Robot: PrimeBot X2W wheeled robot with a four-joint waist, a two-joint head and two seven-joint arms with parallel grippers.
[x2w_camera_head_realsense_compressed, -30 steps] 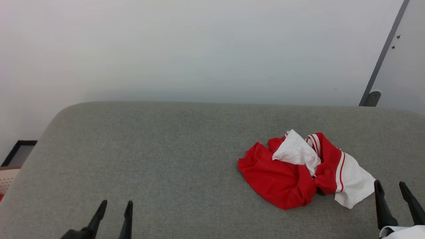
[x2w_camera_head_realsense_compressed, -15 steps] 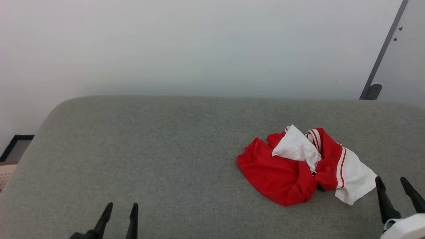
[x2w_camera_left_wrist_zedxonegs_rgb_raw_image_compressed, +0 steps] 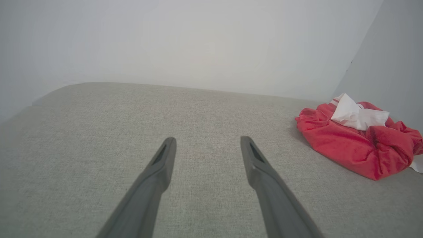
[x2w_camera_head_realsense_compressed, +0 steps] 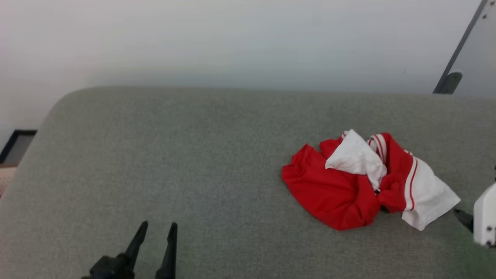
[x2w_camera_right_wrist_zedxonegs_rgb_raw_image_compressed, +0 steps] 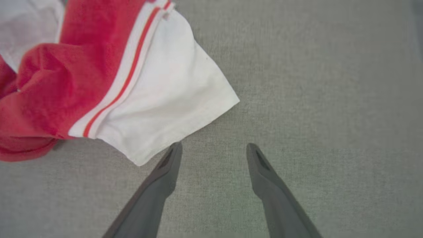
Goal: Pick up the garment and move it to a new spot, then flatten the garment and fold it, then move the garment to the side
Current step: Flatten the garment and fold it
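1. The whole head view has shifted since a second ago, so it is the camera that moved. The garment (x2w_camera_head_realsense_compressed: 337, 193) has not moved. It lies in the same crumpled heap on the grey cushion (x2w_camera_head_realsense_compressed: 193, 155), red body bunched, one white sleeve (x2w_camera_head_realsense_compressed: 430, 197) spread flat at the side.
2. The real change is the right pincer (x2w_camera_right_wrist_zedxonegs_rgb_raw_image_compressed: 214, 148). It has come in toward the garment, and its tips are now just beside the free corner of the white sleeve, low over the cushion. Its jaws stand wide apart and there is nothing between them.
3. The left pincer (x2w_camera_head_realsense_compressed: 159, 224) is also fully spread and empty. It is well apart from the garment, on the garment's left, over bare cushion.
4. In my judgement, the first step, the pick-up, is not yet begun, and the right arm is lining up on the sleeve corner.
5. Please watch the grasp. The sleeve is thin cloth lying flat, so I think the tips must go down onto the cushion to catch it. Lifted by the sleeve alone, the rest will probably hang in a bundle.
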